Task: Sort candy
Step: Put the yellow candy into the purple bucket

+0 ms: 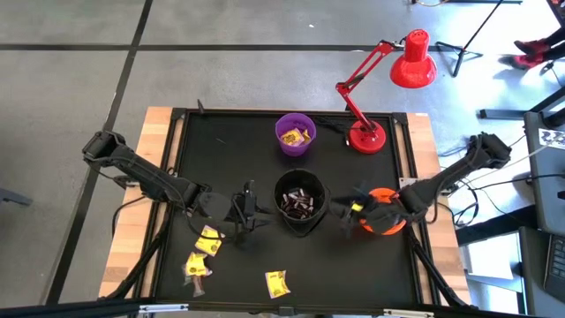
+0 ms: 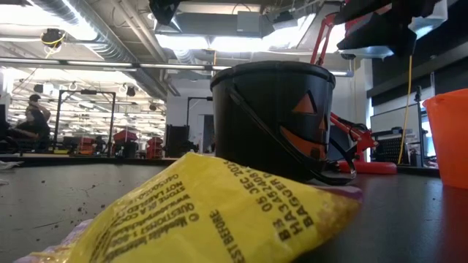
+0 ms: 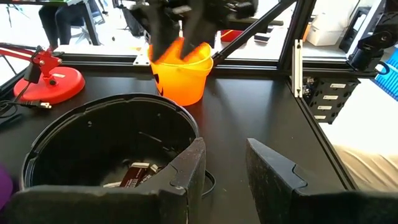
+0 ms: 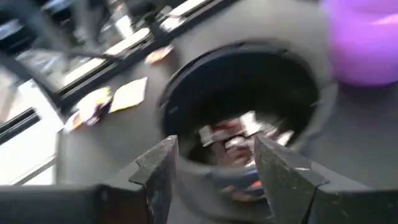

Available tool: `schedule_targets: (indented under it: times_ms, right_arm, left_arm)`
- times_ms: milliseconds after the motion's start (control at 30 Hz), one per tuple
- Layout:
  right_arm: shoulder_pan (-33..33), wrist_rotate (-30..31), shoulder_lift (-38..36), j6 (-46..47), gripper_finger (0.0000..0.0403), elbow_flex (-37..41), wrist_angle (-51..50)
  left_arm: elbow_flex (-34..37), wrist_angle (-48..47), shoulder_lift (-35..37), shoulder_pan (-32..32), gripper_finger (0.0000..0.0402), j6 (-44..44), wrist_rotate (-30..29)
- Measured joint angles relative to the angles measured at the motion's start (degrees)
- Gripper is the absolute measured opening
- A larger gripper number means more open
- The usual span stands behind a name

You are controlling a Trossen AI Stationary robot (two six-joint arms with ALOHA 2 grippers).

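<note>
Yellow candy pieces lie on the black mat near the front left (image 1: 208, 238), (image 1: 196, 263) and front middle (image 1: 277, 283); one fills the low view (image 2: 219, 212). Dark candy lies in the black bucket (image 1: 300, 205). Yellow candy sits in the purple bowl (image 1: 295, 134). My left gripper (image 1: 250, 212) (image 3: 224, 146) hovers open just left of the black bucket, with nothing between its fingers. My right gripper (image 1: 351, 212) (image 4: 214, 146) stands open between the black bucket and the orange bowl (image 1: 388, 216), pointing at the bucket, also with nothing between its fingers.
A red desk lamp (image 1: 366, 132) stands at the back right of the mat, its head (image 1: 412, 60) reaching beyond the table. A black frame rail (image 1: 410, 177) runs around the mat. The mat's far left part (image 1: 221, 150) holds nothing.
</note>
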State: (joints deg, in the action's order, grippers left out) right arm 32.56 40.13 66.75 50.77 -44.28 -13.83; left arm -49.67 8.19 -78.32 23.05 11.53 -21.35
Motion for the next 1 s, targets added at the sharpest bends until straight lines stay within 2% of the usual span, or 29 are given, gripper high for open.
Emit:
schedule_targets:
  times_ms: [167, 500, 667, 800, 1000]
  right_arm:
    - [0.04, -7.91, 3.51, -2.52, 0.0207, 0.01, 6.57]
    - [0.04, -17.36, 11.26, -21.00, 0.0207, 0.01, 34.77]
    - [0.04, -22.44, 14.89, -28.55, 0.0207, -0.44, 44.10]
    - [0.04, -25.95, 19.26, -32.05, 0.0207, -6.81, 37.37]
    - [0.04, -26.27, 30.07, -34.81, 0.0207, -24.01, 11.29]
  left_arm:
    - [0.00, 0.01, 0.00, 0.00, 0.0105, 0.02, -0.15]
    - [0.00, 0.04, 0.00, 0.00, 0.0105, 0.10, -0.19]
    - [0.00, 0.02, 0.00, 0.00, 0.0105, 0.09, -0.21]
    - [0.00, 0.02, 0.00, 0.00, 0.0105, 0.05, -0.22]
    - [0.00, 1.08, 0.59, 0.00, 0.0105, -0.40, -0.15]
